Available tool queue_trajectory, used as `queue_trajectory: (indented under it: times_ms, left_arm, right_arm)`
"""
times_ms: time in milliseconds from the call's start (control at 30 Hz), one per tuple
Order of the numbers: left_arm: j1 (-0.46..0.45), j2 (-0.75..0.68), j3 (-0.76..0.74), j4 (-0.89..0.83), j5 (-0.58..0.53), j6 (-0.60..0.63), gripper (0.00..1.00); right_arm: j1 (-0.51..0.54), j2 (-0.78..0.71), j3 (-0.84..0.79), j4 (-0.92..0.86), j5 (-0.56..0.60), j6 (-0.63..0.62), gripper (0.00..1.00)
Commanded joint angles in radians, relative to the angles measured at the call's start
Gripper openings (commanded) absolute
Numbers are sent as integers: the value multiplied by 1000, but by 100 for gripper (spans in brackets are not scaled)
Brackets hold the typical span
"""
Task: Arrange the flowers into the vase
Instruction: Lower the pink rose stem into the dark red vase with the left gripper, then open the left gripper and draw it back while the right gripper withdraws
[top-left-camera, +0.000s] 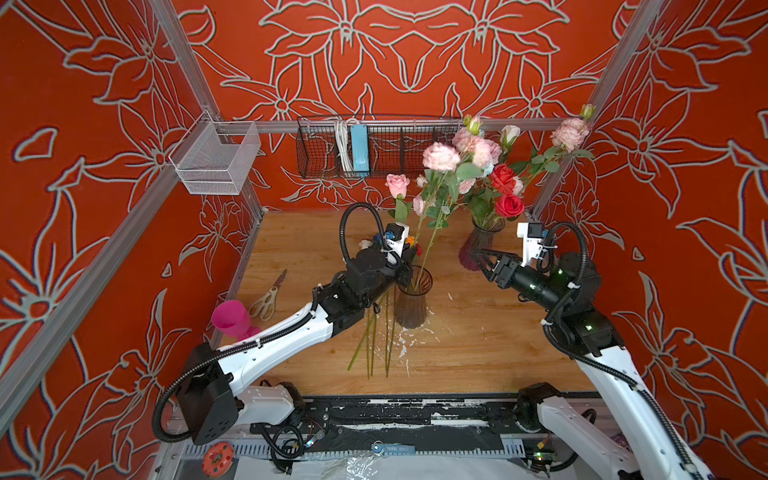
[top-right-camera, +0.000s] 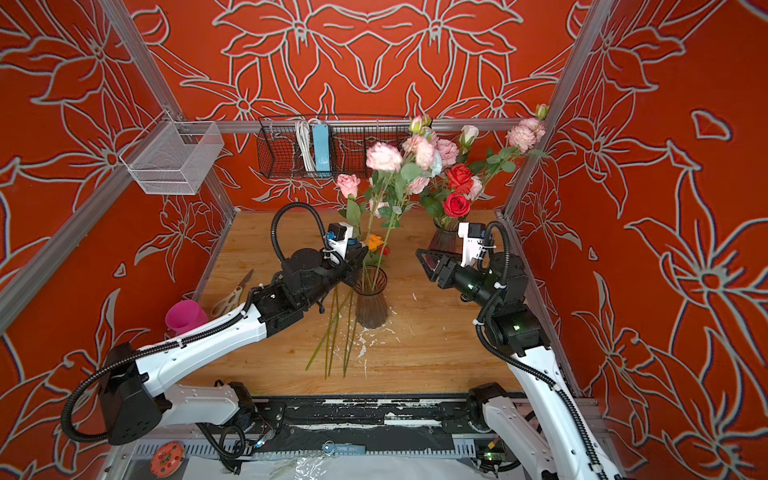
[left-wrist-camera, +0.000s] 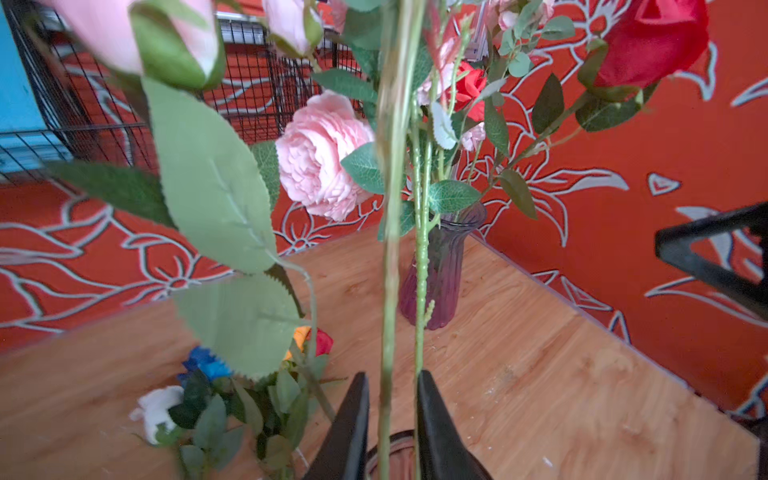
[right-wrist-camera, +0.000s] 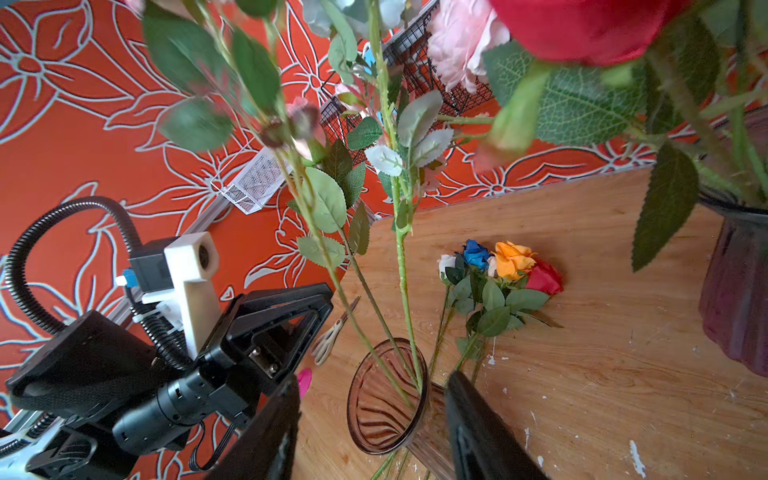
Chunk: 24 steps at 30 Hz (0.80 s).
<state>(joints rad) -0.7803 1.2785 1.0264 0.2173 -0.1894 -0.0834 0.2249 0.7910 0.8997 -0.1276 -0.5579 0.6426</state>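
Observation:
A brownish ribbed glass vase (top-left-camera: 411, 305) (right-wrist-camera: 386, 399) stands mid-table with long-stemmed pink flowers (top-left-camera: 441, 157) upright in it. My left gripper (top-left-camera: 409, 276) (left-wrist-camera: 392, 376) hovers just above the vase rim, open. One green stem (left-wrist-camera: 386, 332) passes through the gap without touching the fingers, and a second runs beside a finger. A small bunch of white, blue, orange and red roses (right-wrist-camera: 500, 266) lies on the table behind the vase, its stems (top-left-camera: 370, 345) reaching forward under the left arm. My right gripper (top-left-camera: 478, 255) (right-wrist-camera: 372, 380) hangs open and empty to the right, facing the vase.
A purple vase (top-left-camera: 478, 245) full of pink and red flowers stands at the back right, close behind the right gripper. Scissors (top-left-camera: 268, 297) and a pink cup (top-left-camera: 230, 318) lie at the table's left edge. A black wire basket (top-left-camera: 374, 145) and a white mesh basket (top-left-camera: 216, 156) hang on the frame.

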Motion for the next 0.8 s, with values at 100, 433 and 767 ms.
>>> queue_trajectory:
  times_ms: [100,433,767]
  left_arm:
    - [-4,-98,-1,-18,-32,-5,30]
    - [-4,-277,-69,-102,-110,-37,38]
    - [156,-306,-191,-419,-222,-328,60]
  right_arm:
    - [6,-18,-15,-45,16,-32,57]
    - [6,-82,-55,-139,45,-78,57]
    - [6,-164,-171,-187,141,-69,57]
